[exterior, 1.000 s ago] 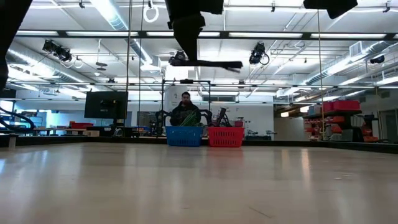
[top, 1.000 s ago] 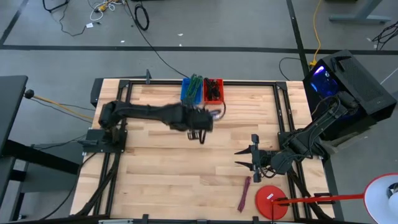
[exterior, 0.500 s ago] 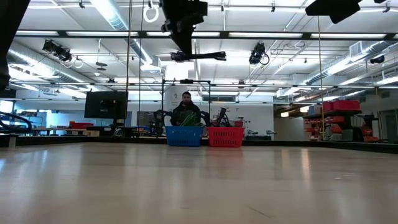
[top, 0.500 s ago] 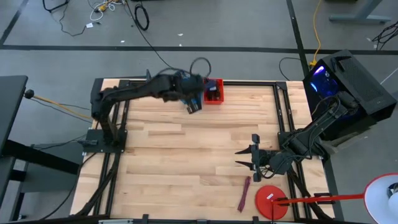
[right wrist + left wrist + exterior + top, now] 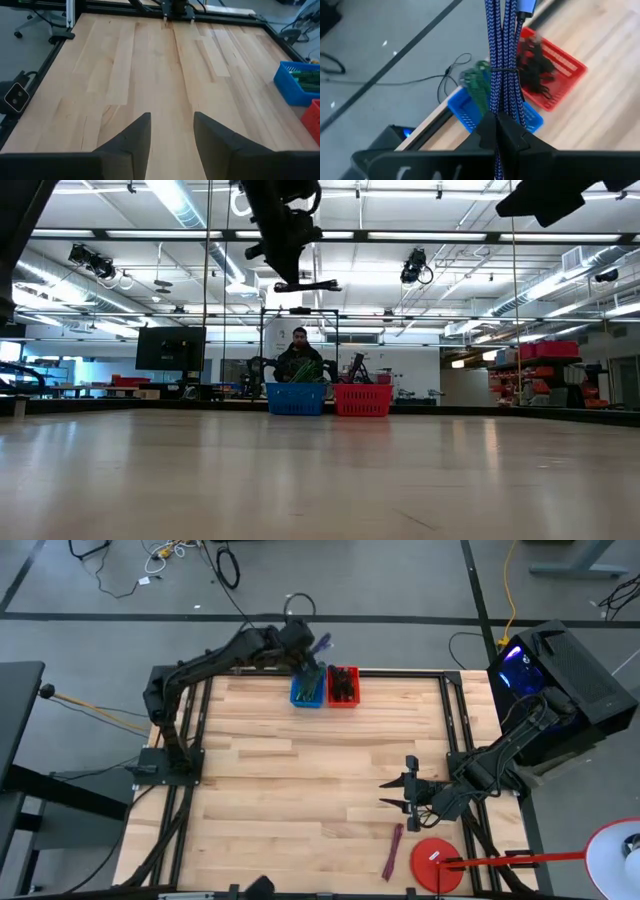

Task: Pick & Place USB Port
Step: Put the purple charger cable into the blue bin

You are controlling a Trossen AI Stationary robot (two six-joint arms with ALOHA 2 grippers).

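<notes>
My left gripper (image 5: 306,658) is high over the table's far edge, above the blue bin (image 5: 306,692), and is shut on a coiled blue braided USB cable (image 5: 502,60). In the low view that gripper (image 5: 285,252) carries the cable (image 5: 306,284) above the blue bin (image 5: 296,398). Green cables (image 5: 477,85) lie in the blue bin (image 5: 462,107). Dark cables fill the red bin (image 5: 557,62). My right gripper (image 5: 395,795) waits open over the table's right part, also seen in its own wrist view (image 5: 170,135). My left gripper pinches one end of the cable bundle (image 5: 496,116) between its two shut fingers. The bundle sticks out sideways from the fingertips, crosswise to them, with a tie around its middle (image 5: 503,70) and a plug at its far end (image 5: 525,6). It is lifted clear above the bins.
A maroon cable (image 5: 395,850) lies on the table near the right arm, beside a red disc (image 5: 435,865). Bare wood (image 5: 290,790) spreads across the table's middle. A black frame (image 5: 400,672) runs along the far edge. A person (image 5: 300,360) sits behind the bins.
My left arm has swung from over the table's middle to the far edge, carrying the blue cable, and now stands above the blue bin. The gripper has turned about on the way and stayed shut on the cable. The right arm has kept still.
</notes>
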